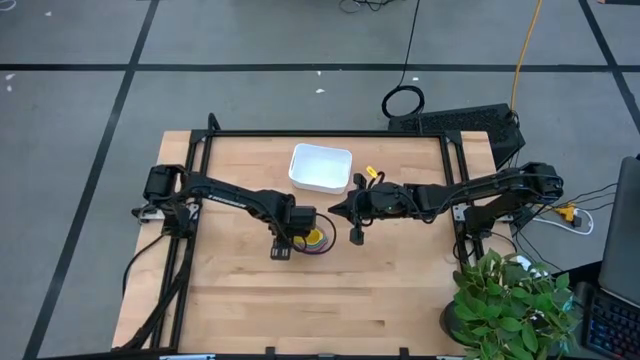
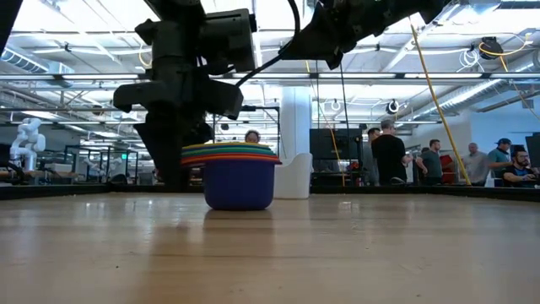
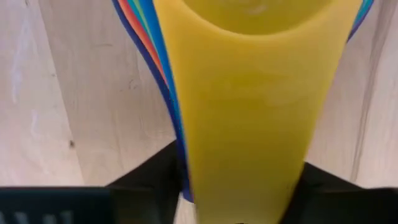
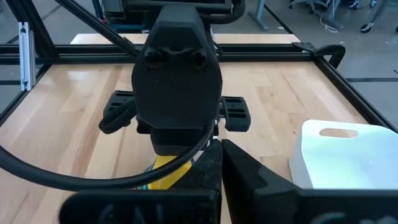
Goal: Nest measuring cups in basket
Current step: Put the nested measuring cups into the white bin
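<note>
Cups are sitting nested on the bench; left fingers are closing on their handles, likely for carrying to the basket. Right fingers: shut.

- A light wooden table with a black metal frame along its edges.
- A leafy green potted plant at one table corner.
- A coiled black cable on the grey floor, and a yellow cable nearby.
- Several people standing in the room beyond.
</note>
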Controlling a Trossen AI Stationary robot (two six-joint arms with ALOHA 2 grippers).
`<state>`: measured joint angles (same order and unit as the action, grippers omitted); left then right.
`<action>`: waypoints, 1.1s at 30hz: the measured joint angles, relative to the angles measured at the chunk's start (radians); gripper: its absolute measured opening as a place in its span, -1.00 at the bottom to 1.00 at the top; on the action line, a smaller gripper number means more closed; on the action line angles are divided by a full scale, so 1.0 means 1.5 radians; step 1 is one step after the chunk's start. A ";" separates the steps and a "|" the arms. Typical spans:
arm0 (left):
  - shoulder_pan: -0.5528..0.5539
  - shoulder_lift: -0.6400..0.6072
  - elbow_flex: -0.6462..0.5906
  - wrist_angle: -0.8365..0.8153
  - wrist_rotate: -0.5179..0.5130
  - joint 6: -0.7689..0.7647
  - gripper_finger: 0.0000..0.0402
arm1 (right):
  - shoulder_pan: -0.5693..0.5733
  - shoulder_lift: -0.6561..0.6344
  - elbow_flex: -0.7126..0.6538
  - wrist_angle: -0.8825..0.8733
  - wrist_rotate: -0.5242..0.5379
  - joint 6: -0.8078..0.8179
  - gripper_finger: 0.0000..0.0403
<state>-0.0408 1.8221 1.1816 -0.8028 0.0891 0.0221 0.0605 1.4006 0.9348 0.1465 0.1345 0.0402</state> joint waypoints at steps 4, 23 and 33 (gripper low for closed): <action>0.000 0.000 0.000 0.000 0.000 0.001 -0.32 | 0.000 0.000 0.000 0.000 0.000 0.000 -1.00; 0.000 0.000 0.000 -0.007 -0.020 -0.032 -0.33 | 0.000 0.000 0.000 -0.001 0.000 0.000 -1.00; 0.000 -0.013 -0.001 -0.013 -0.015 -0.026 -0.33 | 0.001 -0.059 0.000 -0.069 0.020 -0.005 -1.00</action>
<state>-0.0402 1.8021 1.1809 -0.8225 0.0668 -0.0169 0.0612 1.3117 0.9348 0.0428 0.1644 0.0322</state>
